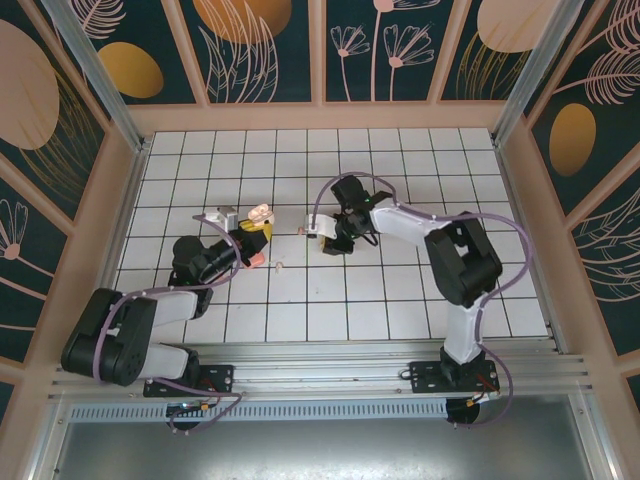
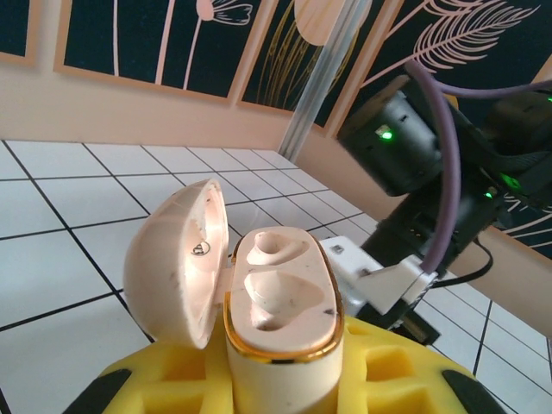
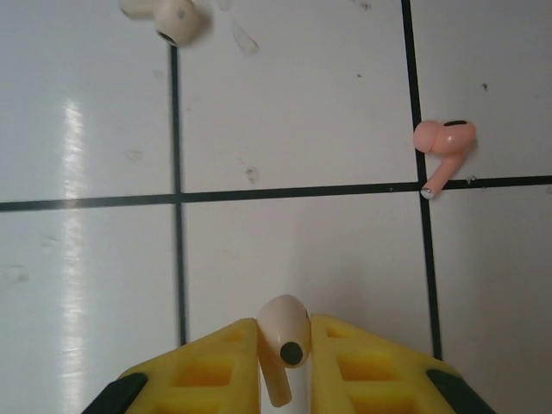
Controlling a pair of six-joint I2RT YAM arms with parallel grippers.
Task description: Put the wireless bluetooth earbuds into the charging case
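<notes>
From above, the left gripper (image 1: 254, 229) clamps the open pale cream-pink charging case (image 1: 262, 213), just left of the right gripper (image 1: 322, 240). In the left wrist view, both wells (image 2: 272, 289) face upward, empty. In the right wrist view, that gripper pinches a tiny pale earbud (image 3: 285, 341), its stem running back along the gripper's axis.

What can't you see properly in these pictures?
- Right wrist view: a pale blurry lump, cut by the top edge, beyond the pink-white earbud in the right gripper; unclear what it is.
- Left wrist view: the lower part of the open pale cream-pink charging case, covered by the left gripper and cut by the bottom edge.
- Top view: tiny pale specks on the white tiles, too small to identify.
</notes>
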